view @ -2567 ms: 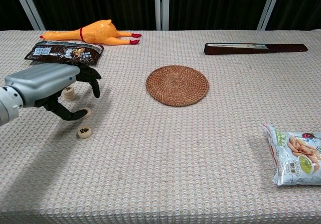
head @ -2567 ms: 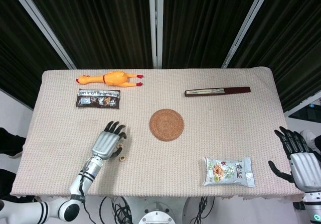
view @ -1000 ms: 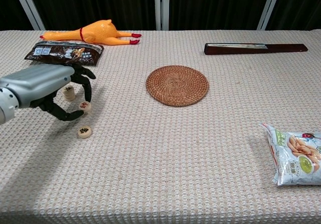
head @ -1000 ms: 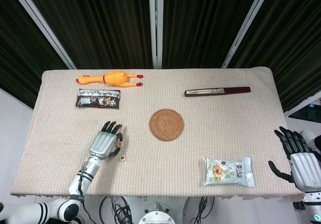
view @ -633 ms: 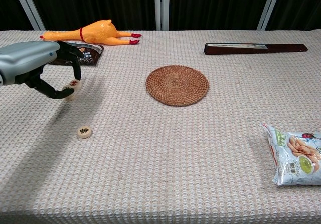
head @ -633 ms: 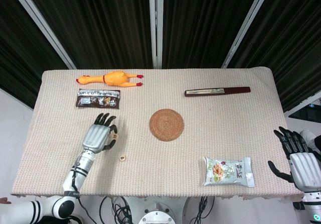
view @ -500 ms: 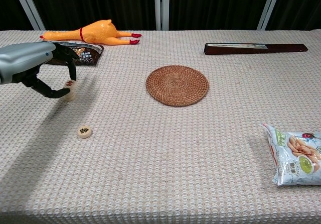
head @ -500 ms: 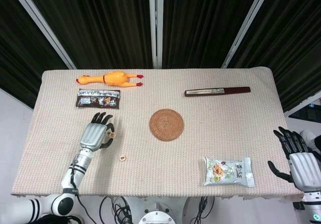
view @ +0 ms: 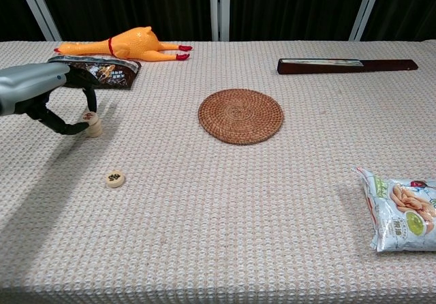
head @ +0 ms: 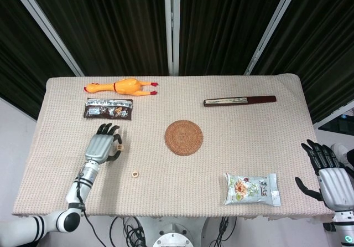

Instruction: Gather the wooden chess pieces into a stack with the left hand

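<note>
Chest view shows the stacked chess pieces (view: 91, 125) at the left side of the table (view: 225, 208), near the dark snack packet (view: 92, 69). The left hand (view: 41, 94) pinches the top piece between thumb and a finger. One more chess piece (view: 114, 178) lies alone, nearer and a little to the right. The woven coaster (view: 240, 116) sits at the middle. The right hand (head: 332, 178) hangs beyond the right table edge, fingers spread, holding nothing.
</note>
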Available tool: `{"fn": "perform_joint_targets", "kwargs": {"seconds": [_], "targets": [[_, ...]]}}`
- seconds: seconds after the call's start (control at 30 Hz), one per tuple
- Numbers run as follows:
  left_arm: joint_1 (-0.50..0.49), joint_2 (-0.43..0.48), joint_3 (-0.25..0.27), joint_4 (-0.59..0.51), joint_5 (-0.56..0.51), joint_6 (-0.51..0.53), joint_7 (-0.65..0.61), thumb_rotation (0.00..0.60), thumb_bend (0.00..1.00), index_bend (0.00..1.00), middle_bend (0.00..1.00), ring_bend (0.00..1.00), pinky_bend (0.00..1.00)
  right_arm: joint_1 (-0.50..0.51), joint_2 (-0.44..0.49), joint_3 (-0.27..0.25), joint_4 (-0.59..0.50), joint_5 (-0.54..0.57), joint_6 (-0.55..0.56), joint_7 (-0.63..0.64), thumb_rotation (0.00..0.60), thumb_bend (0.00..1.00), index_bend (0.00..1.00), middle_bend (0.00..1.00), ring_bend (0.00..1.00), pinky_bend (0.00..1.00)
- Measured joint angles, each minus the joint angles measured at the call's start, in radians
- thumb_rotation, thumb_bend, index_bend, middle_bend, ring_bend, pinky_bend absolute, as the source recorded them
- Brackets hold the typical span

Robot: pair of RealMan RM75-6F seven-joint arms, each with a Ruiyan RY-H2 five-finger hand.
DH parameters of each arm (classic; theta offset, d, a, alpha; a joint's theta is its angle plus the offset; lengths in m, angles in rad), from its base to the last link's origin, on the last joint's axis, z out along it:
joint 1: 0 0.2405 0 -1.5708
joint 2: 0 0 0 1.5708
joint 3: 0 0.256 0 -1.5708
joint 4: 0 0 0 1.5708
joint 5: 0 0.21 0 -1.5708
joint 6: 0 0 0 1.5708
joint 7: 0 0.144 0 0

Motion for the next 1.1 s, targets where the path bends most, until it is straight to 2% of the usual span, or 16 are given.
{"fn": "perform_joint_targets", "kwargs": {"seconds": [0.6,0.67,0.83,1.1], "targets": [[-0.008,-0.009,0.001,0.015,-0.013,0.001,0.002,0.6,0.33,0.46,0.1,0.0,0.0,0.001,-0.001,-0.001,0.001,0.0,-0.002,-0.004,0.6,0.25,0.0,0.0,0.0,0.0],[-0.008,-0.009,0.0,0.014,-0.012,0.003,0.001,0.6,0.33,0.45,0.1,0.0,0.0,0.001,-0.002,-0.001,0.0,-0.001,-0.002,-0.006,0.6,0.25,0.0,0.0,0.0,0.0],[-0.008,-0.004,0.002,0.009,-0.016,0.003,0.003,0.6,0.33,0.33,0.1,0.0,0.0,0.002,-0.002,-0.001,-0.001,0.001,-0.004,-0.009,0.6,0.25,0.0,0.0,0.0,0.0],[-0.005,0.008,0.005,-0.011,-0.016,0.01,0.004,0.6,0.33,0.31,0.1,0.0,0.0,0.001,-0.003,-0.001,-0.002,0.002,-0.005,-0.012,0.6,0.25,0.0,0.0,0.0,0.0]]}}
